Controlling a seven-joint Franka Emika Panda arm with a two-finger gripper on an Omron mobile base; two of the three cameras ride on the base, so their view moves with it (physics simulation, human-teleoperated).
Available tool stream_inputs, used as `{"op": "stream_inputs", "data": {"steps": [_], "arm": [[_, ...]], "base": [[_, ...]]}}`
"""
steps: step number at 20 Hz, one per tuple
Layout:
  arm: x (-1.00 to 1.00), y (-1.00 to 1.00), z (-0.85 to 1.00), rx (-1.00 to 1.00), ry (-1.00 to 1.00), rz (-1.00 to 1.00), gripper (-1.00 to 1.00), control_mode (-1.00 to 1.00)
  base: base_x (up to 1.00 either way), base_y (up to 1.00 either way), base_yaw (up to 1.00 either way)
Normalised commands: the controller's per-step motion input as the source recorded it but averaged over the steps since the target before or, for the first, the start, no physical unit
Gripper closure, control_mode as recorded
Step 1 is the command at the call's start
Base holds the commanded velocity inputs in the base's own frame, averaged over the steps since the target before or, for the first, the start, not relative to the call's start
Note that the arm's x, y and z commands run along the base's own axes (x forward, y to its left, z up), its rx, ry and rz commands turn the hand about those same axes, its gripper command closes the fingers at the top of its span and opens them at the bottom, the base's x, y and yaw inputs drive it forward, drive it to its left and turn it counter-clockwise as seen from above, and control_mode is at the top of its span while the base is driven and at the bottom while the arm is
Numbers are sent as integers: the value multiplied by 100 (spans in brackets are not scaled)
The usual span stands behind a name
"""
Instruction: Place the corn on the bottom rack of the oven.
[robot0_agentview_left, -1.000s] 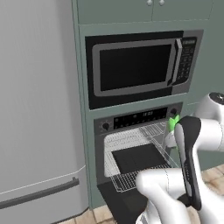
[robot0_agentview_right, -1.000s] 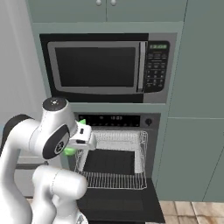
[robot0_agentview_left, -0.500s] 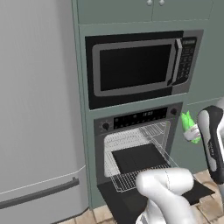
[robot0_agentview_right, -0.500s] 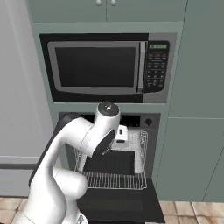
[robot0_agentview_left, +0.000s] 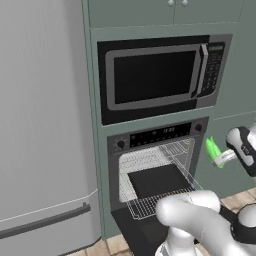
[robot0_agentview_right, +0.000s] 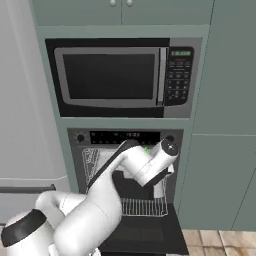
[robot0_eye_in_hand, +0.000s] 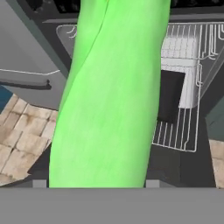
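Corn, a bright green tapered cob in its husk (robot0_agentview_left: 213, 151), sits clamped in the 2-finger gripper (robot0_agentview_left: 223, 158), held right of the dark open oven (robot0_agentview_left: 155, 172). Its silver-grey wire bottom rack (robot0_agentview_left: 150, 202) lies leftward and lower.

Arm swung right of base, forearm level; tool (robot0_agentview_left: 220, 159) clamped, pointing left at mid height.
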Motion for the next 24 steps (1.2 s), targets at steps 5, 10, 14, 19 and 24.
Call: {"op": "stream_inputs", "data": {"steps": [5, 10, 14, 19, 24], "arm": [[70, -27, -97, 3, -7, 1, 100, -100], [65, 2, -98, -4, -16, -15, 100, -100], [45, 0, -75, -4, -13, -14, 100, -100], [6, -39, -5, 14, 0, 4, 100, -100], [9, -42, 0, 18, 7, 20, 100, -100]], "base": [[0, 0, 0], [0, 0, 0], [0, 0, 0], [0, 0, 0], [0, 0, 0]]}}
